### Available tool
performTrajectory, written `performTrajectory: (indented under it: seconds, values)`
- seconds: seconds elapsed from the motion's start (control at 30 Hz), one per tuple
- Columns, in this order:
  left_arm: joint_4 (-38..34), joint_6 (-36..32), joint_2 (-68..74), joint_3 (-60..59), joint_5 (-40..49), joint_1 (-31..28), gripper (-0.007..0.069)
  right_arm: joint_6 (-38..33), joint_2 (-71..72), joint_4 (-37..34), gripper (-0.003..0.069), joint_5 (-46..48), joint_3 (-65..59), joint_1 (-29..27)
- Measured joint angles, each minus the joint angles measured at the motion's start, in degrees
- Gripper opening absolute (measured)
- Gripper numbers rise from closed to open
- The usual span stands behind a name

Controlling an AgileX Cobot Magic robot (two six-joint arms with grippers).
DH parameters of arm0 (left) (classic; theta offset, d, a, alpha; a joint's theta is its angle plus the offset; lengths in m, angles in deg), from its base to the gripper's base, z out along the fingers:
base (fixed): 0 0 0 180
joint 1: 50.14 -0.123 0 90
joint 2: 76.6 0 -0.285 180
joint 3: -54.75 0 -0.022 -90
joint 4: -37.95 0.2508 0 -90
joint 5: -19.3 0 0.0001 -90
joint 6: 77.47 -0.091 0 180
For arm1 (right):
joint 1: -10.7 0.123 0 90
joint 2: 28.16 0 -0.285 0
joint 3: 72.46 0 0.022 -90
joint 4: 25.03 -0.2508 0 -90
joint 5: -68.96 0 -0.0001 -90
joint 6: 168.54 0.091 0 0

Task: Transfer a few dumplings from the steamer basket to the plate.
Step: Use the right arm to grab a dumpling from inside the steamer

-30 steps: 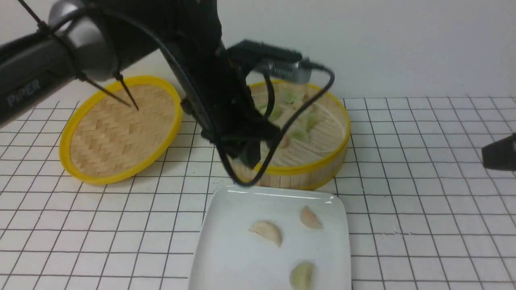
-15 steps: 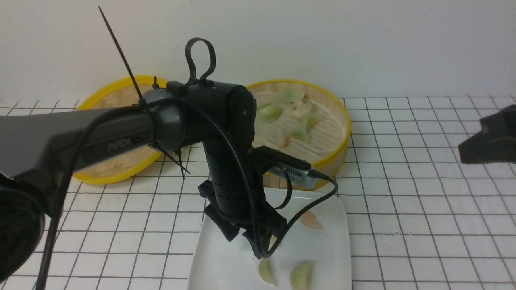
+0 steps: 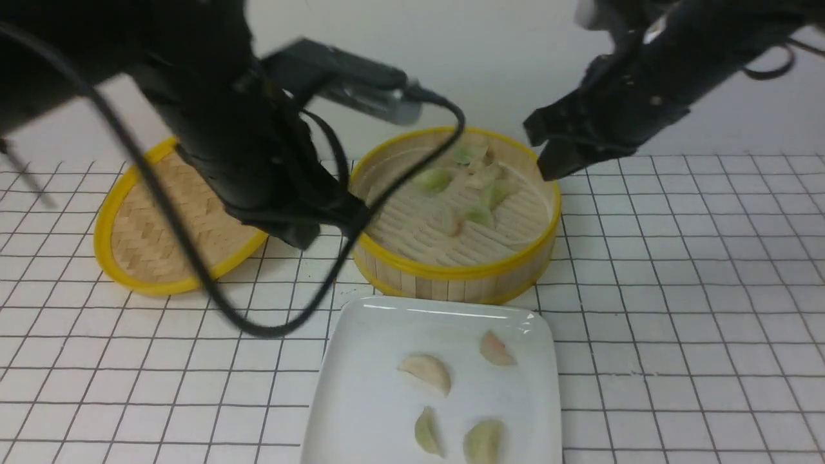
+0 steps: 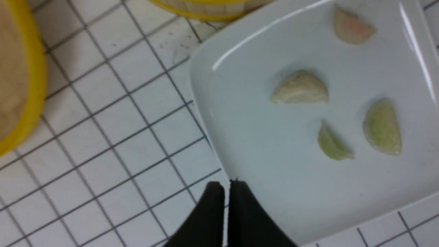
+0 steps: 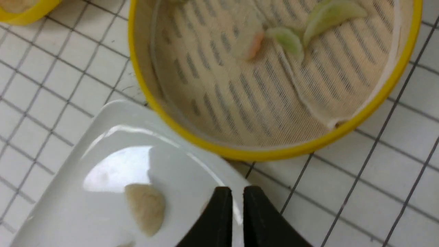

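The steamer basket stands mid-table with several dumplings toward its far side. In front of it lies the plate, holding several dumplings: a cream one, a pinkish one and two green ones. My left gripper is shut and empty, raised over the plate's edge beside the steamer's left side. My right gripper hovers over the steamer's right rim. In its wrist view the right gripper has its jaws a narrow slit apart with nothing between them.
The flat woven lid with a yellow rim leans at the back left, partly behind my left arm. A black cable hangs from that arm in a loop above the gridded tabletop. A wall closes off the back.
My left arm has lifted off the plate and swung up and left, leaving one more green dumpling there, and its jaws have shut. The right arm came in from the right edge to the steamer.
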Motion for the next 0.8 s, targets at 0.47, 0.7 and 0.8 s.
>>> performTrajectory:
  seconds: [0.47,0.7,0.8]
  values:
    - [-0.06,1.34,-22.81,-13.94,1.63,-0.11,-0.0006,3.64,-35.86,6.52,0.0407,4.78,32.62,0.97]
    - [-0.01,1.39,-24.86,-15.45,1.68,-0.13,-0.0006,5.21,-39.41,7.19,0.0253,4.41,37.31,0.97]
    - [0.03,1.39,-24.86,-15.56,1.68,-0.13,-0.0006,4.41,-39.41,6.95,0.0125,5.47,37.98,0.97]
